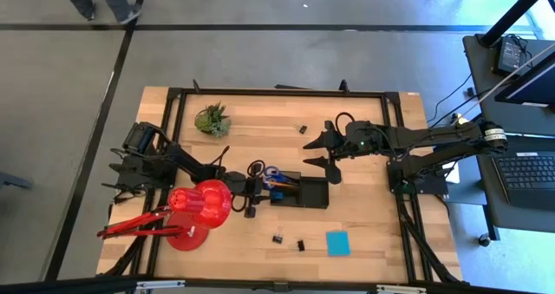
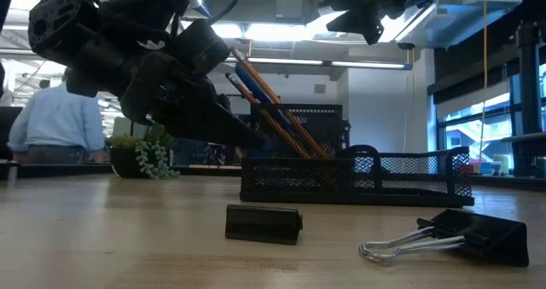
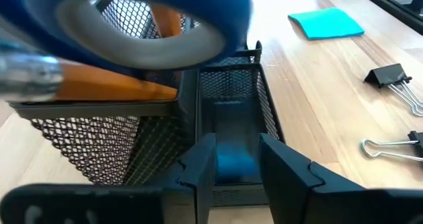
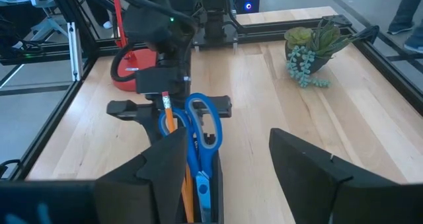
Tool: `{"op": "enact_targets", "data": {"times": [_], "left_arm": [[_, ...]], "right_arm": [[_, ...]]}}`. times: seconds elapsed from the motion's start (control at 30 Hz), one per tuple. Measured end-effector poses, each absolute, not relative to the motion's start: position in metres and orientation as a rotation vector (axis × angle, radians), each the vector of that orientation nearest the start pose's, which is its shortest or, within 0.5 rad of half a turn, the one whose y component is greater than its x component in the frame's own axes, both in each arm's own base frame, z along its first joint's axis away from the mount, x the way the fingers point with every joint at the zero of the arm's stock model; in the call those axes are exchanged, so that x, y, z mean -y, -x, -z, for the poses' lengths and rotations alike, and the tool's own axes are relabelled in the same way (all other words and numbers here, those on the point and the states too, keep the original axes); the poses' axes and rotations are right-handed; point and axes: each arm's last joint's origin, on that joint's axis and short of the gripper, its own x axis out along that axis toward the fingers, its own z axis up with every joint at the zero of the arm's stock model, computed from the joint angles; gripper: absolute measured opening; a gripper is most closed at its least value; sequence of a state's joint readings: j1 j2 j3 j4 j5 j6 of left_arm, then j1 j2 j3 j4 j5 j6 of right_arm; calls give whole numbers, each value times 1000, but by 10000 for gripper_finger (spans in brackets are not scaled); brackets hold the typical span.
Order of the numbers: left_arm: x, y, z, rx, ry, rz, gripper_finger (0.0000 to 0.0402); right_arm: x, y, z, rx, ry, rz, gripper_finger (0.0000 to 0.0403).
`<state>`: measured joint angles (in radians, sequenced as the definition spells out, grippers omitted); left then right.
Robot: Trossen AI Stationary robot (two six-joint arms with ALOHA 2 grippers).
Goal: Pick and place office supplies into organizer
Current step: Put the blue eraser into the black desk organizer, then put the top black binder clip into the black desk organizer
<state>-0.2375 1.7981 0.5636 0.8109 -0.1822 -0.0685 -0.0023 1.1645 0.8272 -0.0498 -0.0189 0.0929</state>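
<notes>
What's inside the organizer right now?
The organizer holds blue-handled scissors and orange-yellow pencils standing in the tall end compartment. Something small and blue lies on the low tray's floor; I can't identify it.

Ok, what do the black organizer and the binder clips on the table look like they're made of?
The organizer looks like black metal wire mesh with a matte finish: its walls show a see-through lattice with solid rims. The binder clips seem to be dark matte sheet metal with shiny silver wire handles, going by the bright bent loops.
</notes>
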Motion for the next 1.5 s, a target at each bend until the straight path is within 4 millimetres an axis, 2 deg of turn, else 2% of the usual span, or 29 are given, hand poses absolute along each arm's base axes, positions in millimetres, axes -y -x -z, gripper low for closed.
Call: {"op": "enact_targets", "data": {"times": [0.57, 0.7, 0.87, 1.03, 1.17, 1.37, 1.5], "left_arm": [[67, -297, -110, -415, -48, 46, 113], [66, -294, -110, -471, -57, 57, 114], [62, -285, -119, -567, -41, 50, 114], [58, -275, -140, -578, -52, 41, 114], [50, -265, -154, -615, -104, -21, 113], [26, -251, -166, -688, -124, -168, 113], [12, -241, -165, -688, -122, -186, 113]], "right_arm": [[0, -256, -285, -387, -96, 1, 217], [0, -256, -284, -394, -96, 2, 217], [0, -255, -282, -423, -96, 3, 217], [0, -255, -282, -427, -96, 3, 217], [0, -255, -281, -432, -93, 3, 217], [0, -254, -281, -438, 4, -18, 217], [0, -254, -280, -439, 56, -29, 217]]}}
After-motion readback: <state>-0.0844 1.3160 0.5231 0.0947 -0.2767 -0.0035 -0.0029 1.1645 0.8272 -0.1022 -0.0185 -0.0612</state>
